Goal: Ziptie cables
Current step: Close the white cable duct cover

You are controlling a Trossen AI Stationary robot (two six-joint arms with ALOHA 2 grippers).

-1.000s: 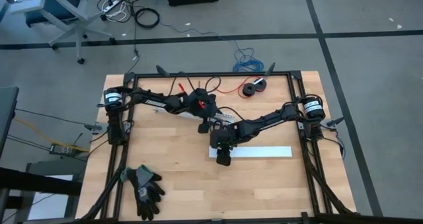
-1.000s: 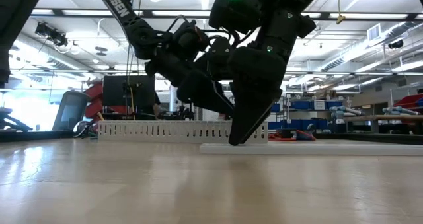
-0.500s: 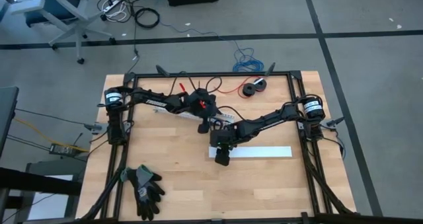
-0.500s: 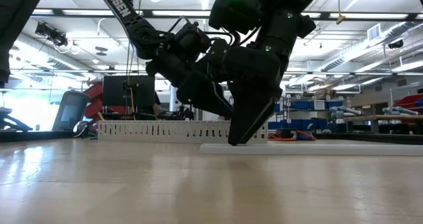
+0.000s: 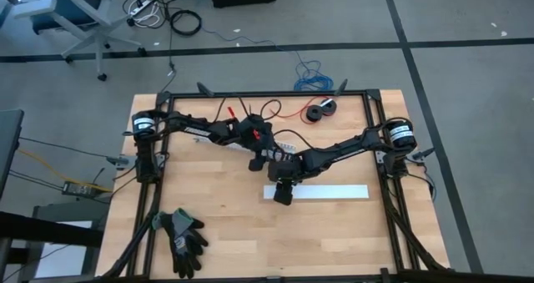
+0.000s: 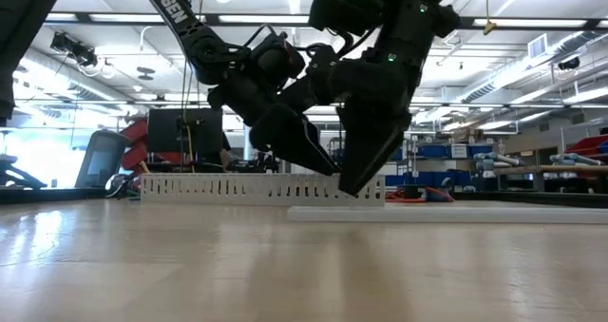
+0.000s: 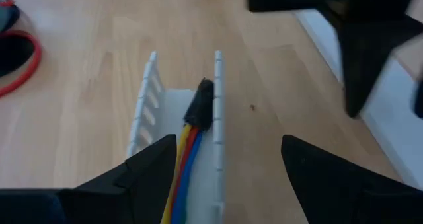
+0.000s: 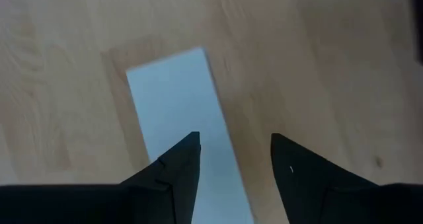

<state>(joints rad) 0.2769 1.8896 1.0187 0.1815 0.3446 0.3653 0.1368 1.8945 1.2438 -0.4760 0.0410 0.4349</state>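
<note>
Shifted slightly up-frame and lifted since a second ago, the right gripper [image 5: 284, 194] now hangs with fingers [image 8: 173, 171] spread and empty over the near end of the white strip [image 5: 321, 192], likely lining up a pickup. Left gripper [image 7: 218, 159] hovers at centre over the slotted white channel [image 7: 216, 112] — fingers parted around it, holding nothing. Inside lie the cables [image 7: 186, 151], dark end forward — corralled there for tying.

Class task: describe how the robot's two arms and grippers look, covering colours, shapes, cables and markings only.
Both arms are black, jointed links. Silver-and-black round motor housings cap each shoulder. The left arm carries white lettering along its link. Black cables loop near its wrist. The left gripper and right gripper each have two dark, tapering, pointed fingers.
</note>
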